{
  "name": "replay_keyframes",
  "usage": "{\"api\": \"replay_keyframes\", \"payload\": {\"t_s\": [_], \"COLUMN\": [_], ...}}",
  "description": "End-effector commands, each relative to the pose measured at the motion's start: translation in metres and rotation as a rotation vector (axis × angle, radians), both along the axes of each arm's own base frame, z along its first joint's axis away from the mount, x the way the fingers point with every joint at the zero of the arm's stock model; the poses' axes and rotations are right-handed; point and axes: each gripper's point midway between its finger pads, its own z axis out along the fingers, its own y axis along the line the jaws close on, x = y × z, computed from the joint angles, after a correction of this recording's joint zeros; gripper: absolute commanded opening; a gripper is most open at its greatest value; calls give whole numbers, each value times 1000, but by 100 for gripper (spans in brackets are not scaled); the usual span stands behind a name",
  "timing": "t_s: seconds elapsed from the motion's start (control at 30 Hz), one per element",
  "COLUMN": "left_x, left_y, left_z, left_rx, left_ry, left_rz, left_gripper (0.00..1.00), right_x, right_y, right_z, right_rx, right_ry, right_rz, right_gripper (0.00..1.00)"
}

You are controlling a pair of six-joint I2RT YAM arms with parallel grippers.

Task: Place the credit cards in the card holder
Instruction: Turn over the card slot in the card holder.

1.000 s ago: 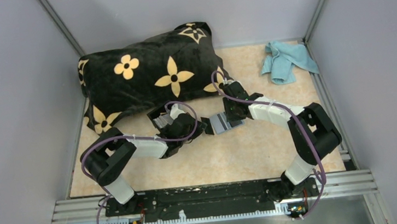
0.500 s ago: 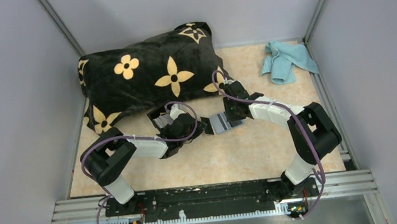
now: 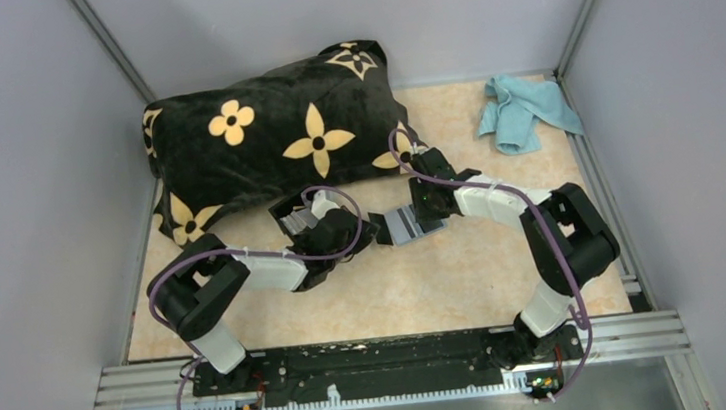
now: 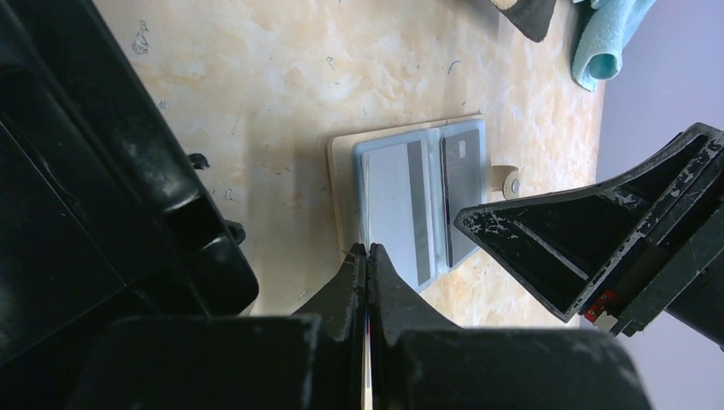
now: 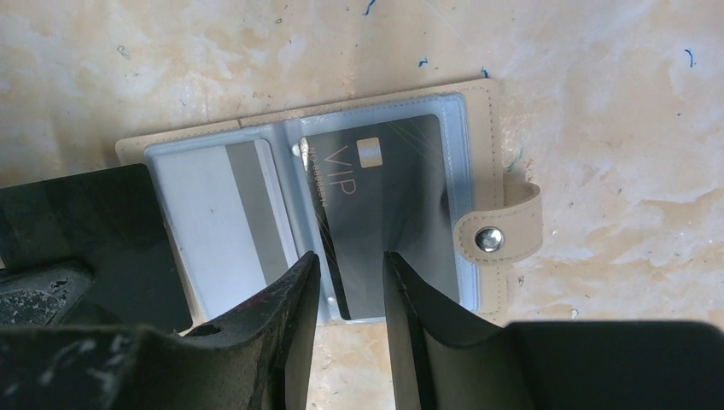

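A beige snap wallet (image 5: pixel 499 235) lies open on the table, and its clear sleeves hold two credit cards. One is grey with a dark stripe (image 5: pixel 218 222), the other dark grey and marked VIP (image 5: pixel 384 205). My right gripper (image 5: pixel 350 256) is open, its tips astride the VIP card's near edge. In the top view it (image 3: pixel 418 216) hangs over the wallet (image 3: pixel 399 226). My left gripper (image 4: pixel 367 252) is shut, pointing at the wallet's left end (image 4: pixel 346 179), with a thin black card between its fingers. The card holder (image 3: pixel 290 215), black with grey ribs, stands just behind the left gripper (image 3: pixel 378 232).
A big black pillow with yellow flowers (image 3: pixel 272 133) fills the back left, close behind the card holder. A light blue cloth (image 3: pixel 523 109) lies at the back right corner. Grey walls close in the table on three sides. The black card in my left gripper overlaps the wallet's left end.
My right arm has edged slightly to the left, but the wallet under it has stayed in place. The left arm has not moved.
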Motion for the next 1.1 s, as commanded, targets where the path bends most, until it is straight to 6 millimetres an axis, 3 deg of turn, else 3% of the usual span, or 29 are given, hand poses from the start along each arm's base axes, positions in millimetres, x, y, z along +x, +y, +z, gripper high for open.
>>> {"api": "replay_keyframes", "payload": {"t_s": [0.0,0.2,1.07], "left_x": [2,3,4], "left_y": [0,5,-7], "left_z": [11,6,9], "left_rx": [-7,22,-9], "left_ry": [-30,5,-20], "left_rz": [10,48,8], "left_gripper": [0,0,0], "right_x": [14,14,12], "right_y": [4,4,3], "right_z": [8,9,6], "right_rx": [26,32,31], "right_ry": [-40,-39,-33], "right_rz": [0,1,4], "right_gripper": [34,34,34]}}
